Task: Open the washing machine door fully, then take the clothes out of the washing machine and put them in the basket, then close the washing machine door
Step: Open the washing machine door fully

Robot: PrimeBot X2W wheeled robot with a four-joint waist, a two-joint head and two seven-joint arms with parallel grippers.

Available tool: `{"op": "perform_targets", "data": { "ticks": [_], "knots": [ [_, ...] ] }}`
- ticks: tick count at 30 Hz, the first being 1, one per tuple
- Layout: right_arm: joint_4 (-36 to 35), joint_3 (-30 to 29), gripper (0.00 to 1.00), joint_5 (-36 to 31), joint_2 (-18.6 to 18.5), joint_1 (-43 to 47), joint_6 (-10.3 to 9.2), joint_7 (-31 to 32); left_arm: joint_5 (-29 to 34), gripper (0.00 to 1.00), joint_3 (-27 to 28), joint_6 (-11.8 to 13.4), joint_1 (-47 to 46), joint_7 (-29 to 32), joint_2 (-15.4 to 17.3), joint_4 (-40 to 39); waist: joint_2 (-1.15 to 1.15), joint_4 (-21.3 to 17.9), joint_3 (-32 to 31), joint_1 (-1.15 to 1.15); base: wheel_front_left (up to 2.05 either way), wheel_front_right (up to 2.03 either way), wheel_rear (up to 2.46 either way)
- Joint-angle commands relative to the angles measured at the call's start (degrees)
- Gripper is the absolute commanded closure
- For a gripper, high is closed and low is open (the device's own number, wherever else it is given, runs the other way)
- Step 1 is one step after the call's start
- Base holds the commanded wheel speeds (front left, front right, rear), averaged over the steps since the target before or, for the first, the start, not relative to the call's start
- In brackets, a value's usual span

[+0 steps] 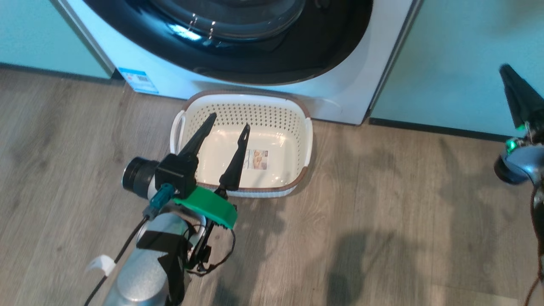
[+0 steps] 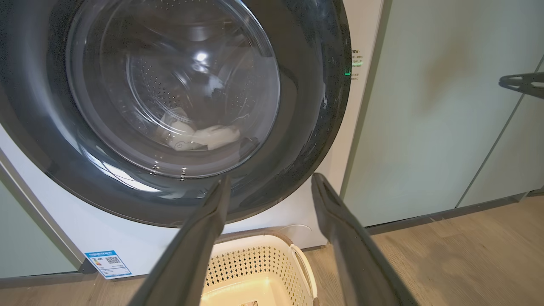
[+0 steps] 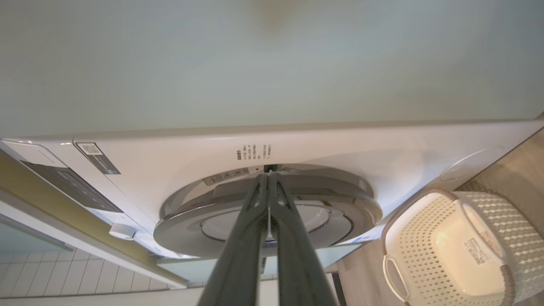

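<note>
At the left, the left gripper [image 1: 229, 120] hangs with its two dark fingers spread wide apart and holding nothing, its tips over the left part of the basket [image 1: 309, 146], which stands on the wood floor [image 1: 382, 212] just in front of the washing machine [image 1: 348, 91]. Above the basket the washing machine door [image 1: 255, 63] sits slightly open, and through its glass the clothes [image 2: 204, 137] lie pale inside, well beyond those tips. At the far right, the right gripper [image 1: 506, 70] has its fingers pressed together on nothing; its tips point at the door's rim, but I cannot tell whether they touch it.
</note>
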Motion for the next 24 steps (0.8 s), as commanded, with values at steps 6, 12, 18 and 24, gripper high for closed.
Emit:
{"op": "perform_targets", "data": {
  "ticks": [6,12,18,24],
  "knots": [
    [-0.16,2.42,1.00,1.79,0.16,-7.72,-0.15,4.54,-1.33,0.00,0.04,0.38,-3.87,-0.36,0.54,-2.62,0.00,2.28,3.30,-0.01,0.00,0.00,0.00],
    [1.75,3.35,1.00,1.31,1.20,-14.85,-0.15,4.15,-2.57,0.00,-2.19,1.07,-5.50,-0.36,0.53,-3.32,0.00,4.10,5.80,-0.01,0.00,0.00,0.00],
    [4.05,4.61,1.00,0.59,2.23,-20.13,-0.15,3.44,-3.25,0.00,-4.07,1.60,-6.50,-0.36,0.53,-3.66,0.00,5.67,7.18,-0.01,0.00,0.00,0.00],
    [6.77,5.34,1.00,0.63,2.72,-25.29,-0.15,3.81,-4.51,0.00,-6.06,2.24,-7.50,-0.36,0.53,-4.06,0.00,7.39,8.62,-0.01,0.00,0.00,0.00]
  ]
}}
